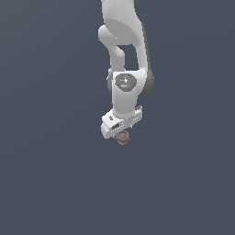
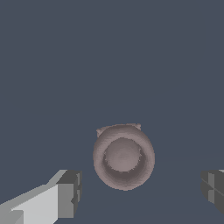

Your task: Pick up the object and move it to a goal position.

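Arm: The white Panda arm (image 1: 123, 50) reached down from the upper edge of the exterior view, wrist turned toward the worktop (image 1: 46, 183).
Gripper: The gripper (image 1: 120, 130) hung directly over the task piece. In the wrist view its two dark pads (image 2: 70, 192) stood wide to either side of the piece.
Jaws: Released and spread. Neither pad touched the piece; clear grey surface showed between each pad and the knob's wall.
Object: The reddish-brown knob (image 2: 124, 156), round with a hollow centre, lay between the pads in the wrist view. In the exterior view it showed just below the gripper body (image 1: 122, 137).
Object contact: It appeared to rest on the worktop, unlifted; the exact height of the pads above the surface could not be told.
Goal position: No marker was visible in either view.
Task stage (judgement): Pre-grasp alignment, with descent and closing not yet done.
Risk 1: The knob looked nearer one pad than the other. An uneven close could push it sideways before the second pad arrived.
Risk 2: The wall was rounded. Pads closing too high could squeeze it downward and out.
Risk 3: The piece was small against the jaws, so a shallow descent might close on nothing.
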Controlling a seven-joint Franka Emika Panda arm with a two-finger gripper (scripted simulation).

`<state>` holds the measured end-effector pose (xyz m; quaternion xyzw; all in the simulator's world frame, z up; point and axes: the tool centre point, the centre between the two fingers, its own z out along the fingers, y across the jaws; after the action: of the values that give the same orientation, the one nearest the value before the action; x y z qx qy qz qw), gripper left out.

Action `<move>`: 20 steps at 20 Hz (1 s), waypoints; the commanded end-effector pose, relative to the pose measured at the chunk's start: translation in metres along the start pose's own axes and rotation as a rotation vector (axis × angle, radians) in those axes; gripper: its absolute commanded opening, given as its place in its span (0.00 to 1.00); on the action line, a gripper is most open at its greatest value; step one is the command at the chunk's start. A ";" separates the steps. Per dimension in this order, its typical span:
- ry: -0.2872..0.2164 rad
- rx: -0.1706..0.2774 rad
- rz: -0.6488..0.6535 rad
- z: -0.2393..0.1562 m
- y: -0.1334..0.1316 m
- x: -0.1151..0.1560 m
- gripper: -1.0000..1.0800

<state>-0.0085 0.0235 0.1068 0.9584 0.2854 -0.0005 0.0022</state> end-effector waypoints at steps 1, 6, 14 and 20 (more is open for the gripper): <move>0.001 0.001 -0.047 0.006 -0.003 -0.001 0.96; 0.002 0.003 -0.105 0.015 -0.006 -0.002 0.96; 0.002 0.004 -0.120 0.018 -0.007 -0.002 0.96; 0.002 0.004 -0.122 0.041 -0.008 -0.003 0.96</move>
<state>-0.0143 0.0284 0.0737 0.9393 0.3430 0.0004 0.0002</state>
